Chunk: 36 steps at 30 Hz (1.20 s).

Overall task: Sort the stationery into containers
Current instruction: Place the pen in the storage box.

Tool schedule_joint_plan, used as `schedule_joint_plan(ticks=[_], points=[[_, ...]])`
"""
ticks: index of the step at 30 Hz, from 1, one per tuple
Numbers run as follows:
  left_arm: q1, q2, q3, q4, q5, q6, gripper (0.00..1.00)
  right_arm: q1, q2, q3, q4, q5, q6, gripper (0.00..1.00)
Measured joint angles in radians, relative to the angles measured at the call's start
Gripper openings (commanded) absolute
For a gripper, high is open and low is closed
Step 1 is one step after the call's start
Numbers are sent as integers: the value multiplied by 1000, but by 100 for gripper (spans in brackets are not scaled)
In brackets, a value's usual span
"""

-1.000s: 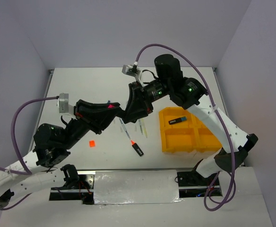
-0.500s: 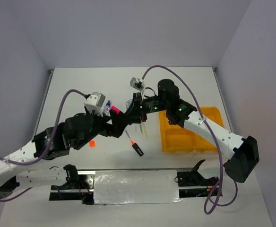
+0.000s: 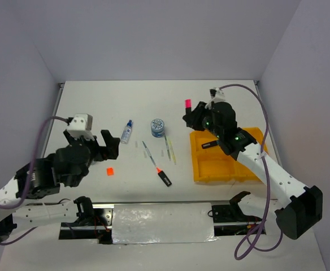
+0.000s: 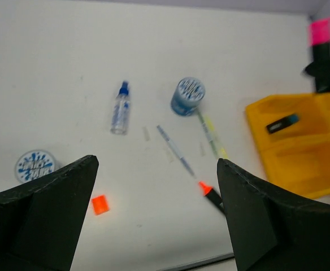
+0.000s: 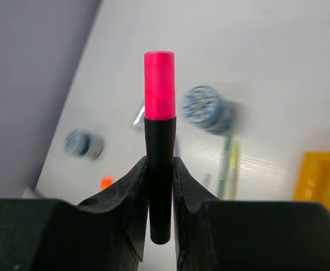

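- Your right claw (image 5: 160, 169) pinches the pink-capped highlighter (image 5: 160, 135) upright, likely for lowering into the tray (image 3: 198, 169) at 5 o'clock.
- Your left claw (image 3: 107, 145) stands wide, empty, at 8 o'clock.

Right wrist view: one pot (image 5: 203, 104), a second pot (image 5: 83, 143), the pens (image 5: 228, 169) and the orange cube (image 5: 105, 183) are rendered blurred; the yellow tray (image 5: 323, 186) is cropped by the right edge, as in the left wrist view.

White table (image 3: 97, 107), plain pale lilac walls (image 3: 153, 39)
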Motion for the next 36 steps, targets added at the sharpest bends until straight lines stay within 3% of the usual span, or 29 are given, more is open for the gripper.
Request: schedule_joint_plan(ticks=[7,14,18,20,26,32,36], points=[[0,-69,-312,-31,21,-3,99,-42,-86,-69,-180,490,257,9],[0,-62,-328,-54,30,-28,99,-50,-125,-194,-273,768,504,10],[0,-53,-326,-62,24,-36,99,-52,-60,-195,-287,822,574,11],[0,-44,-326,-65,21,-47,99,-54,-25,-195,-290,834,605,18],[0,-28,-326,-69,18,-52,99,-56,24,-199,-286,837,674,18],[0,-32,-326,-71,4,-54,99,-56,33,-262,-257,832,698,41],[0,-43,-326,-71,-1,-54,99,-57,43,-266,-239,817,688,65]])
